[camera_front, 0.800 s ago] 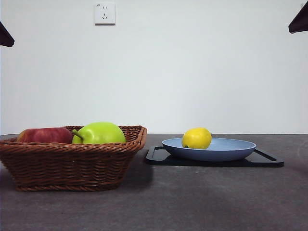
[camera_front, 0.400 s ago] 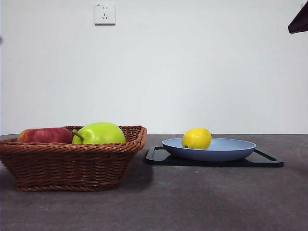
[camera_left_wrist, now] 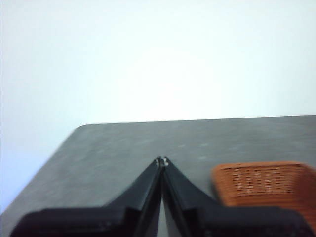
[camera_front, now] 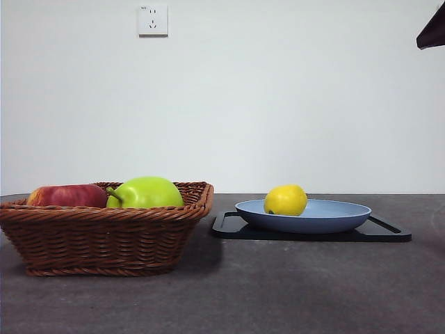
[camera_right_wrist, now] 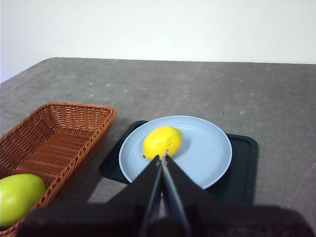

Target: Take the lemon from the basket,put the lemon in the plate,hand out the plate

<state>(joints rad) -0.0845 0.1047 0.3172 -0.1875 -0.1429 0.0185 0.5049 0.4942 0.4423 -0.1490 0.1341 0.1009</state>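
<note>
The yellow lemon lies in the light blue plate, at its left side; the right wrist view shows the lemon in the plate too. The brown wicker basket stands at the left and shows in both wrist views. My right gripper is shut and empty, raised in front of the plate and to its right; it shows only as a dark tip at the front view's top right corner. My left gripper is shut and empty, off to the side of the basket.
A red apple and a larger yellow-green stemmed fruit lie in the basket. The plate rests on a flat black tray. A white wall socket is on the back wall.
The dark arm tip at the front view's top left corner has left the picture. The lemon, plate and basket have stayed put.
</note>
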